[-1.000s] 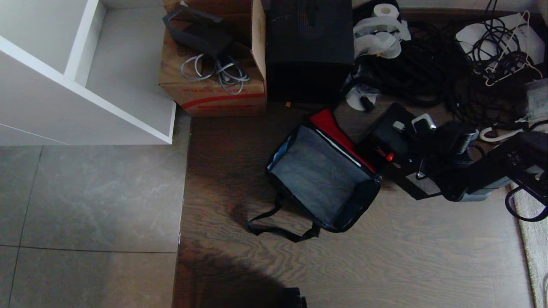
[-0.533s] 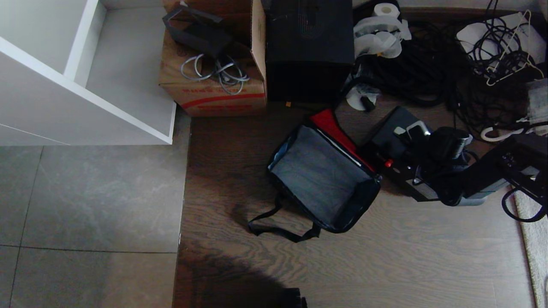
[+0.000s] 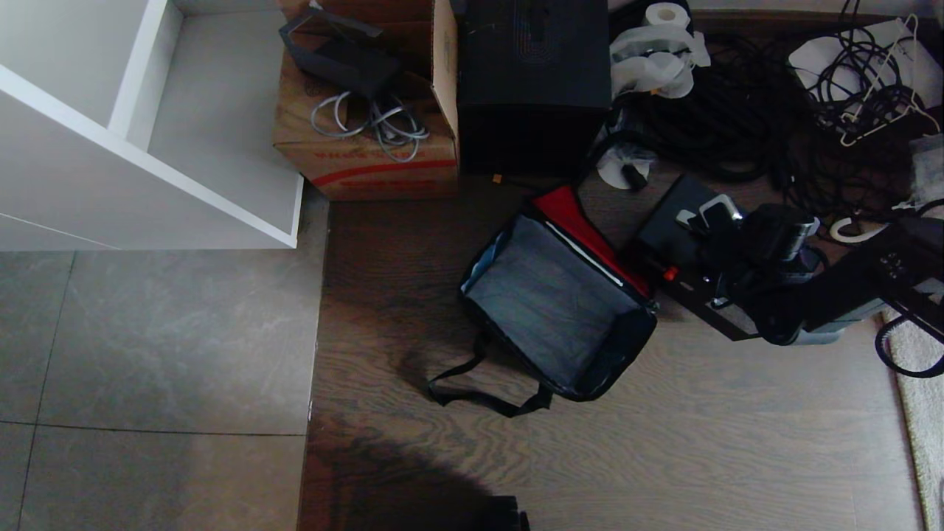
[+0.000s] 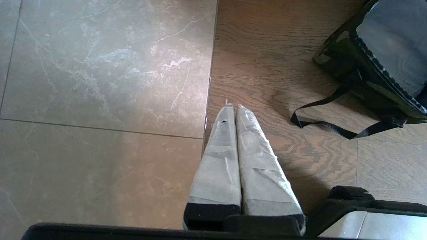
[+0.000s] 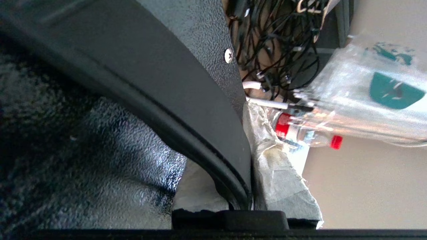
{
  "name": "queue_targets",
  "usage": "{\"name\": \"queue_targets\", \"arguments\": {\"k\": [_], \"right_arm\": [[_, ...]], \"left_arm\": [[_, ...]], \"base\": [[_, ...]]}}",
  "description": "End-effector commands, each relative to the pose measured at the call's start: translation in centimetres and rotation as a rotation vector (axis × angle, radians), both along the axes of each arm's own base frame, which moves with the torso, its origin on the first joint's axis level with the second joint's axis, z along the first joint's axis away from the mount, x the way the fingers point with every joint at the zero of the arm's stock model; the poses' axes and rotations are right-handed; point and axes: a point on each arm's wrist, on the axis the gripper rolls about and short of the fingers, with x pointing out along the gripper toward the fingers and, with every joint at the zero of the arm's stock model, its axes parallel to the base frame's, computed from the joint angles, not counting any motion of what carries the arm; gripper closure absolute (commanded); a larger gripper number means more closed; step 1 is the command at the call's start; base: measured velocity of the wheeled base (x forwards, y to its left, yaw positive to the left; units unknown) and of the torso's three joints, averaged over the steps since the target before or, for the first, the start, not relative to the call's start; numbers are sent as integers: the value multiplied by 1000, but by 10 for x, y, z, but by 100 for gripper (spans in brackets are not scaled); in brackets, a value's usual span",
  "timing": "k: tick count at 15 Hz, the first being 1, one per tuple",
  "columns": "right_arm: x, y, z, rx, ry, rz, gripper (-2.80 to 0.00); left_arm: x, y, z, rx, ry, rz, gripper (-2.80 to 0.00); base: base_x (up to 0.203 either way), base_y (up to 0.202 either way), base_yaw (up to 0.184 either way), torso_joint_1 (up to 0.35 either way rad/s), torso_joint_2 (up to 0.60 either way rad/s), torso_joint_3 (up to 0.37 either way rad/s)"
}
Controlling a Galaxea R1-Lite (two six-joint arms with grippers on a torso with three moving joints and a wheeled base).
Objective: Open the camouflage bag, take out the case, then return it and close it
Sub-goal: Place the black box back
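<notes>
Lifted slightly, case (handle clamped) in right pincer

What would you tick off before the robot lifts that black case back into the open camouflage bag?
1. Right gripper closed on the handle of the case: ok, the taped fingers pinch the rigid handle.
2. Camouflage bag open, red lid panel folded back: ok.
3. Bag's grey interior free of objects: ok.
4. Shoulder strap out of the opening: ok, it lies on the floor in front.
5. Left gripper out of the way: ok, shut over bare floor.
6. Cables behind not snagging the case: cannot tell.
</notes>
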Motion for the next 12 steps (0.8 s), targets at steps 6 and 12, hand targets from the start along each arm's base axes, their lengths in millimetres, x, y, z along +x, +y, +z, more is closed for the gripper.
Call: {"name": "queue_targets", "arguments": {"k": [6, 12], "right_arm": [[-37, 3, 64, -3, -50, -1, 0], [-76, 6, 95, -2, -50, 5, 0]], "left_arm": [[1, 0, -3, -1, 9, 1, 0], [1, 0, -2, -1, 8, 1, 0]], "base": [[0, 0, 0, 0, 0, 0], [0, 0, 0, 0, 0, 0]]}}
